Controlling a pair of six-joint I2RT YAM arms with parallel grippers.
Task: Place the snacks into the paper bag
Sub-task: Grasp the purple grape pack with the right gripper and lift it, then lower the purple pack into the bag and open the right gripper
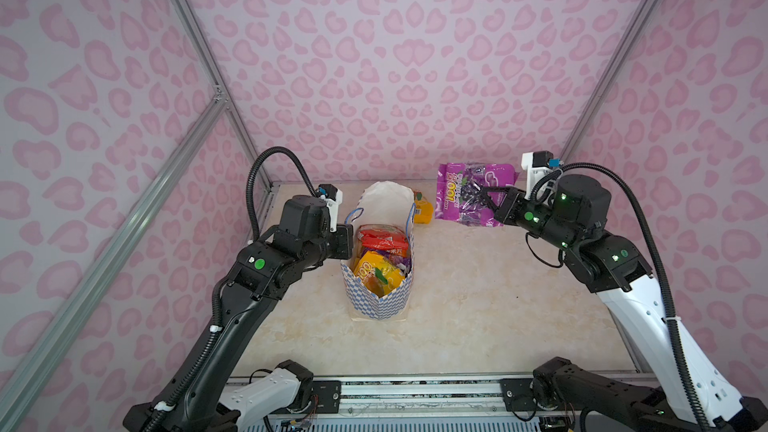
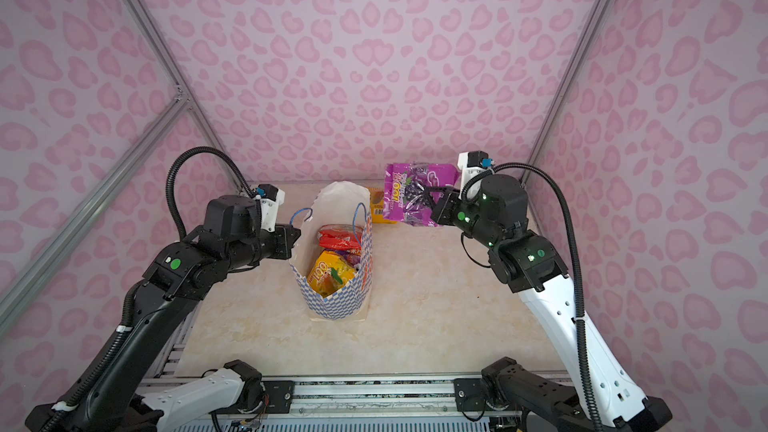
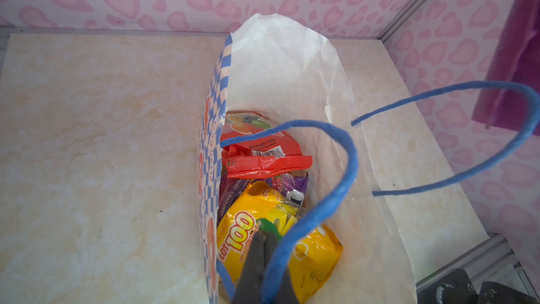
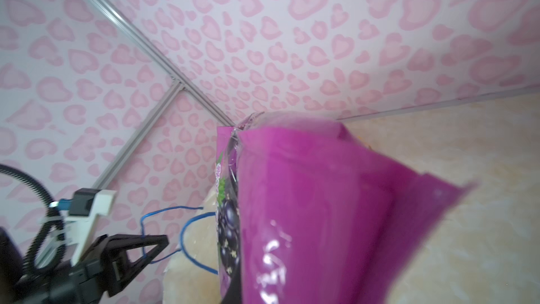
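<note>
In both top views the right gripper [image 1: 486, 198] pinches the purple pouch [image 1: 461, 184] aloft near the far right corner of the tabletop [image 1: 519, 292]. The paper bag [image 1: 380, 305] stands mid-table, partly filled.

Left wrist view: the left gripper [image 3: 263, 238], pressed together, seems to pinch the blue cord handle [image 3: 353, 159].

Right wrist view: the pouch hangs broad, so it could catch the rim and tip the bag.
</note>
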